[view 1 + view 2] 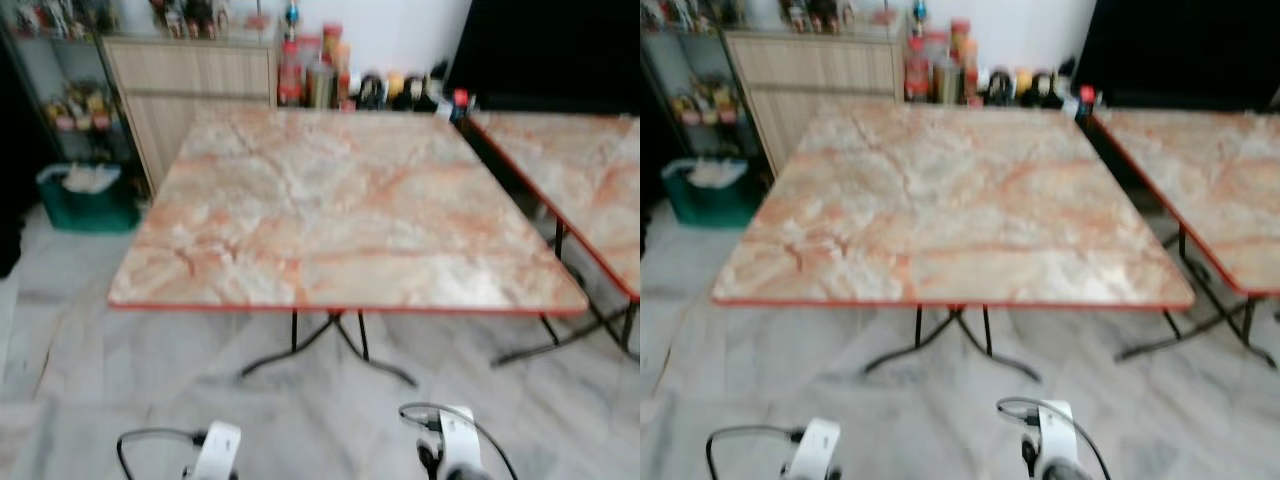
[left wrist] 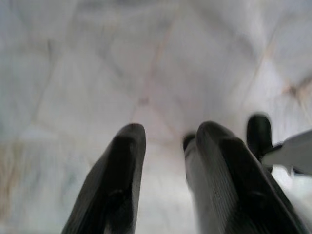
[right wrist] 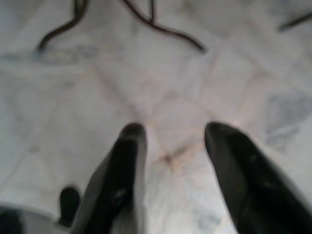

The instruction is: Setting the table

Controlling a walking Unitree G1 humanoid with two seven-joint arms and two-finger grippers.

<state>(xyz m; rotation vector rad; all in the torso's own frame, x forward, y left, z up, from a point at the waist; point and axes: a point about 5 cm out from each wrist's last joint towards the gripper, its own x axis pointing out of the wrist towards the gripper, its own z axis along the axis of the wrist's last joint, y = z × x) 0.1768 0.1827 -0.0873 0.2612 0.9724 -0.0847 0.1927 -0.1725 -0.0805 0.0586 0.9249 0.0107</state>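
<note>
Left gripper [image 2: 165,134] hangs low over the pale marble floor [image 1: 90,400], fingers [image 2: 122,165] parted with a clear gap, nothing between them; the floor tiles show through the gap. Left arm [image 1: 215,450] enters at the bottom edge of the head view, a black cable looping off its wrist. Scene is blurred overall. Far left: a glass shelf [image 1: 60,100] holding small items too blurred to identify, and below it a green bin [image 1: 85,200] on the floor with something white inside. Just right of the shelf stands a light wood cabinet [image 1: 190,90] against the wall, small objects on top of it, not identifiable. Centre: the table [image 1: 340,210], square, pink-orange marbled top with a red edge, on black curved metal legs [image 1: 330,345]; its top is bare. It stands directly ahead of the robot, near edge a little beyond the two arms. Behind its far edge, a row of bottles and jars [image 1: 340,75] stands against the white wall. Right: a second table [image 1: 590,180] of the same pattern, apart from the first with a narrow gap between them, a dark panel behind it. Right arm [image 1: 455,445] at the bottom edge, cable attached. Right gripper [image 3: 170,129] also points at the floor, fingers [image 3: 234,165] spread apart and empty; the table's black legs show ahead of it.
</note>
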